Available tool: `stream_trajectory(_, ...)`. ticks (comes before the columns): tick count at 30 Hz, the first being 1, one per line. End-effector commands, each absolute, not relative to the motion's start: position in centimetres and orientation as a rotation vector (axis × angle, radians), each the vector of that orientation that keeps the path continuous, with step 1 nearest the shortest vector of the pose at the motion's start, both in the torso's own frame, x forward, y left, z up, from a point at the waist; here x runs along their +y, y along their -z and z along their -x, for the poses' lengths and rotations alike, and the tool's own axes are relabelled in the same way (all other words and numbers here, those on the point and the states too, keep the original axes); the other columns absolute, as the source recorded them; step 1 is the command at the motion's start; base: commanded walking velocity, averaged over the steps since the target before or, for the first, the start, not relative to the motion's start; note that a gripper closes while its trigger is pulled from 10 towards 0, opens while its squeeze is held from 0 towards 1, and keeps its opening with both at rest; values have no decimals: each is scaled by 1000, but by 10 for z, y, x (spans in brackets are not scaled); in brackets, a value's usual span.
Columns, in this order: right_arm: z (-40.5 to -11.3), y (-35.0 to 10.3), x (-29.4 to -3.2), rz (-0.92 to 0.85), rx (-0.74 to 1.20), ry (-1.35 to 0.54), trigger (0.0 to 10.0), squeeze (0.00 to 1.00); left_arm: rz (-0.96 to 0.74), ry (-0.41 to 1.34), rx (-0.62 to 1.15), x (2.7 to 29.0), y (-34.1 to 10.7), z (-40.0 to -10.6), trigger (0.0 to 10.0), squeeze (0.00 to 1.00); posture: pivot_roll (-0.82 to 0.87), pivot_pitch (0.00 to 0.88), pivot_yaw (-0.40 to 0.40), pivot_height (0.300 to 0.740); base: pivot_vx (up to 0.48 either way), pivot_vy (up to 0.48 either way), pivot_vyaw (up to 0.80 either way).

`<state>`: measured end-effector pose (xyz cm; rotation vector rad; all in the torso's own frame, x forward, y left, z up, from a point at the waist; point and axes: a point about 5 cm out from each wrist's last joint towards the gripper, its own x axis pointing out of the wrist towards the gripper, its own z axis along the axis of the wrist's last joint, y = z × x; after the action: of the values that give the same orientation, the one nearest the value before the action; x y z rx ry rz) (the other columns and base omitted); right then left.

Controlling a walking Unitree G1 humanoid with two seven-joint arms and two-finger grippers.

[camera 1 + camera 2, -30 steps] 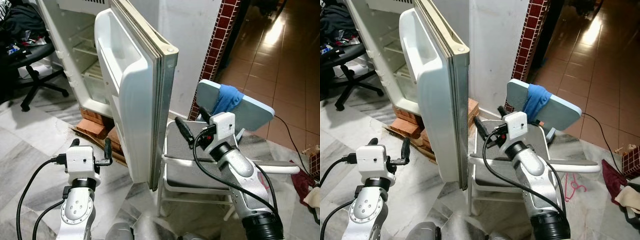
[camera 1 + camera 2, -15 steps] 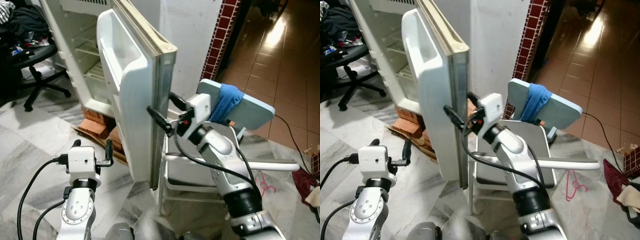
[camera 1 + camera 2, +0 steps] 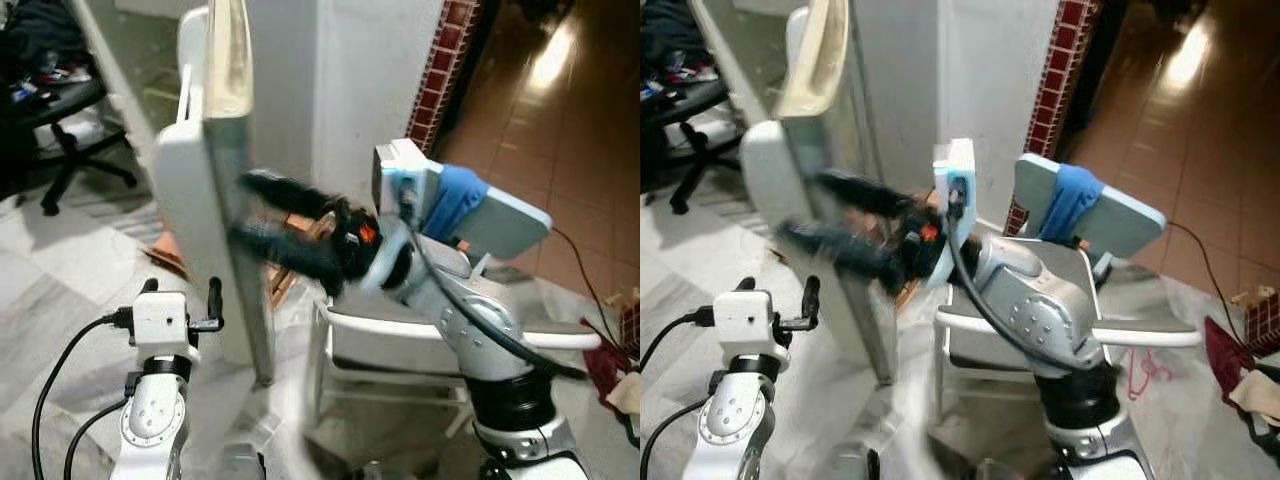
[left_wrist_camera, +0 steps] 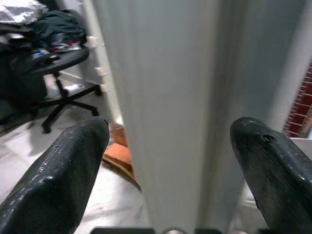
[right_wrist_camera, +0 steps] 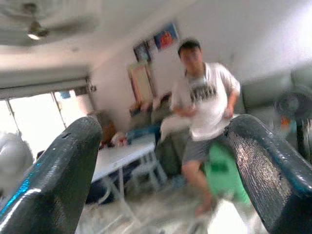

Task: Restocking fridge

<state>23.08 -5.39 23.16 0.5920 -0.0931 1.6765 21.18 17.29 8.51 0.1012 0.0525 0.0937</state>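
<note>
The white fridge door (image 3: 205,210) stands edge-on at the left, its inner shelves facing the open fridge cabinet (image 3: 120,40) behind it. My right gripper (image 3: 242,212) is open and blurred by motion. Its two black fingers (image 3: 845,185) reach the door's outer face near the free edge, with nothing held between them. My left gripper (image 3: 182,290) is low, in front of the door's bottom corner, and also open. In the left wrist view the door (image 4: 165,97) rises between the spread fingertips (image 4: 73,151), farther off.
A white plastic chair (image 3: 400,345) stands right of the door, under my right arm. A pale blue board with a blue cloth (image 3: 470,205) leans behind it. An office chair (image 3: 60,120) is at far left. A red brick pillar (image 3: 440,70) rises behind. A person (image 5: 202,117) stands in the right wrist view.
My right arm swung left from above the chair to the door's outer face. The door's free edge moved left, toward the cabinet. The left arm stayed put.
</note>
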Motion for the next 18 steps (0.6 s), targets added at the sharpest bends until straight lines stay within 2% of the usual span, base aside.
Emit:
stream_trajectory(1,-233,-222,-63,-561,-54,-1635,10000,0,-106,-78,61,173,-84,-213,10000,0,153,62,-18,740,0,0,0)
stream_trajectory(5,-238,-198,-73,-497,54,-1490,10000,0,-105,-66,59,172,-85,-216,10000,0,143,62,-9,740,0,0,0)
stream_trajectory(11,-256,-146,-86,-310,164,-1167,10000,0,-132,-80,37,180,-89,-224,10000,0,143,67,-9,740,0,0,0)
stream_trajectory(13,-264,-128,-95,-236,169,-1014,10000,0,-140,-112,29,189,-92,-227,10000,0,144,70,-15,740,0,0,0)
stream_trajectory(14,-264,-128,-95,-236,169,-1014,10000,0,-140,-112,29,189,-92,-227,10000,0,144,70,-15,740,0,0,0)
stream_trajectory(15,-270,-121,-101,-205,150,-896,10000,0,-143,-130,37,193,-91,-227,10000,0,144,70,-16,740,0,0,0)
stream_trajectory(17,-274,-121,-105,-136,107,-830,10000,0,-144,-135,43,193,-90,-226,10000,0,145,70,-18,740,0,0,0)
stream_trajectory(18,-279,-121,-111,-83,57,-716,10000,0,-132,-144,62,193,-87,-224,10000,0,144,68,-18,740,0,0,0)
